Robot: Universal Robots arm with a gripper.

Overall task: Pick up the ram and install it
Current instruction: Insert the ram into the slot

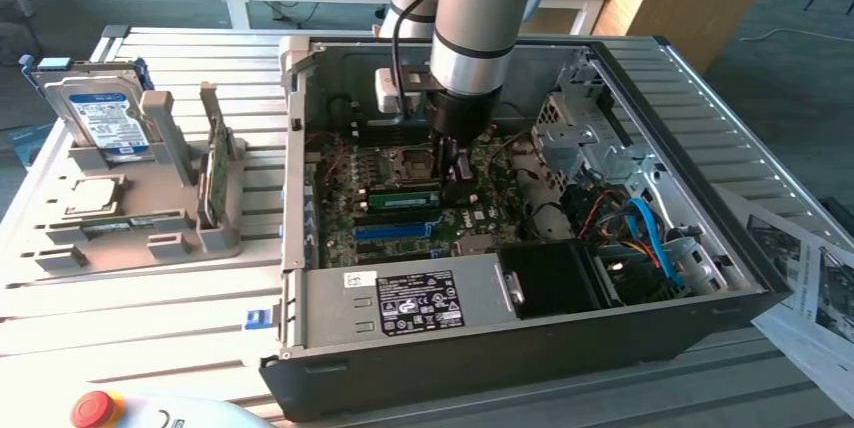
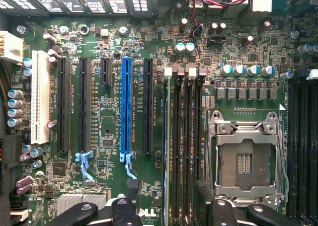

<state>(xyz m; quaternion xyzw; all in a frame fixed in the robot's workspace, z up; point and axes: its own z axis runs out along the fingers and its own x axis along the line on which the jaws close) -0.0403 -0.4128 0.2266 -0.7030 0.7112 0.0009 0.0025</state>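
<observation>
The open computer case (image 1: 561, 343) is laid on the slatted tabletop (image 1: 160, 288), and the arm (image 1: 487, 8) is reached straight down into it. The case walls and the drive cage (image 1: 581, 133) close beside the gripper (image 1: 461, 183) could be struck if the wrist were swung sideways. The motherboard (image 2: 107, 112) is spread directly beneath the gripper, and the open CPU socket (image 2: 246, 161) lies just to one side of it. Its contacts could be damaged by a stray finger.

The ram (image 1: 404, 195) is seen lying along a memory slot, with one end at the gripper and the rest stretched away from it towards the exterior view's left. It is judged to be resting in the slot, though whether it is fully seated cannot be told. If it is tilted or only half home, downward pressure could crack the stick or strain the slot latches (image 2: 167, 71).

The arm is held near vertical, with the wrist pointed down at the board. In the wrist view the gripper's fingers (image 2: 121, 211) are seen parted by a moderate gap, with the slot line between them and nothing clamped.
</observation>
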